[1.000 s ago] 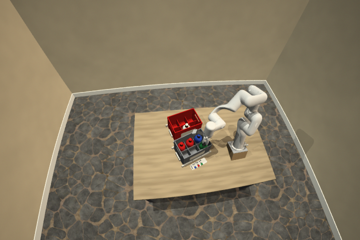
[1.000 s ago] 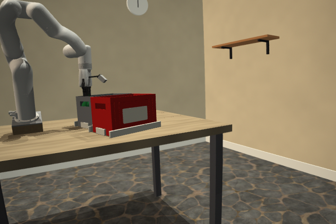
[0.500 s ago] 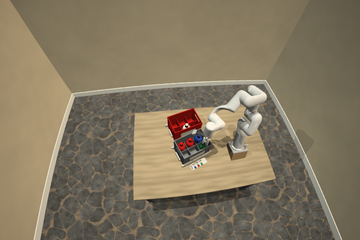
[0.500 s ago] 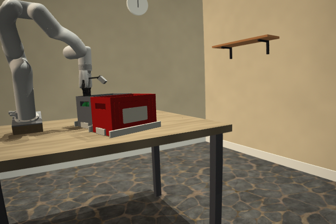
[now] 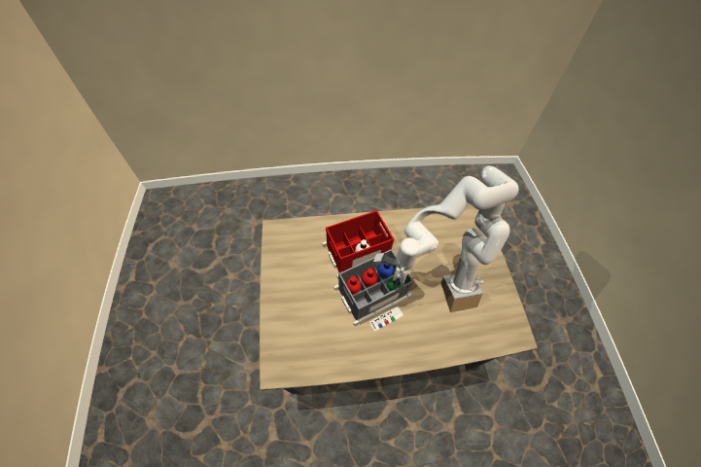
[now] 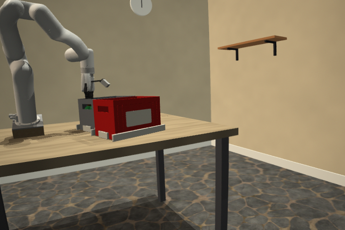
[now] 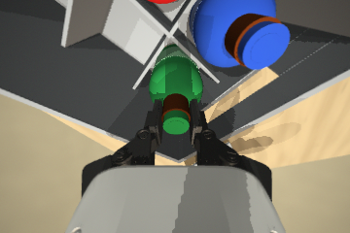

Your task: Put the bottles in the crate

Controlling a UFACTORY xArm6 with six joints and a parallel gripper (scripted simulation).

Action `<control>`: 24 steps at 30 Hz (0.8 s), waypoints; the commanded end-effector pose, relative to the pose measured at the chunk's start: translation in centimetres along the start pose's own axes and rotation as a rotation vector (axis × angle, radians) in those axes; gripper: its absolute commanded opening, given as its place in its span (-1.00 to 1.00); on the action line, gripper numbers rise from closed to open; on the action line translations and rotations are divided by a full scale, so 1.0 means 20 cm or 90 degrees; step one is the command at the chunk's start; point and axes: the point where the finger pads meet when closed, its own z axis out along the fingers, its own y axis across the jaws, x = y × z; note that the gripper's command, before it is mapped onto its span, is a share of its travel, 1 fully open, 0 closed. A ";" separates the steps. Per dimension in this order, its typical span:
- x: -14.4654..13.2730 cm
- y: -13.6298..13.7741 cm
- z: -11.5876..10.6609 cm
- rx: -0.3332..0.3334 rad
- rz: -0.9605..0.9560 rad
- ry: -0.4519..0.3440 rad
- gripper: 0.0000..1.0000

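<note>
My gripper point(image 5: 399, 276) point(image 6: 88, 94) point(image 7: 176, 109) is shut on the neck of a green bottle point(image 5: 393, 285) point(image 7: 175, 80). The bottle hangs upright inside the corner cell of the grey crate point(image 5: 362, 307) point(image 6: 84, 118) point(image 7: 129, 34) nearest the arm's base. Its green shows through the crate's handle hole in the exterior view point(image 6: 87, 107). I cannot tell whether it touches the crate floor. Two red bottles point(image 5: 353, 284) point(image 5: 368, 276) and a blue bottle point(image 5: 385, 269) point(image 7: 231, 29) stand in the same crate. The red crate point(image 5: 339, 253) point(image 6: 116, 119) holds one white bottle point(image 5: 363, 243). The pick list point(image 5: 386, 320) lies beside the grey crate.
The two crates stand side by side near the middle of the wooden table point(image 5: 306, 341) point(image 6: 178, 124), with grey stop bars point(image 6: 139, 132) along their feet. The arm's base point(image 5: 462, 297) point(image 6: 27, 127) stands on a block to the right of the crates.
</note>
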 end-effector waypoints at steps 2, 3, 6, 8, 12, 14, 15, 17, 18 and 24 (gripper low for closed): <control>0.01 0.00 0.01 0.002 0.000 0.002 -1.00; 0.01 0.00 0.01 0.002 0.000 0.002 -1.00; 0.01 0.00 0.01 0.002 0.000 0.002 -1.00; 0.01 0.00 0.01 0.002 0.000 0.002 -1.00; 0.01 0.00 0.01 0.002 0.000 0.002 -1.00; 0.01 0.00 0.01 0.002 0.000 0.002 -1.00; 0.01 0.00 0.01 0.002 0.000 0.002 -1.00; 0.01 0.00 0.03 0.002 0.000 0.002 0.29; 0.01 0.00 0.03 0.002 0.000 0.002 0.29; 0.01 0.00 0.03 0.002 0.000 0.002 0.29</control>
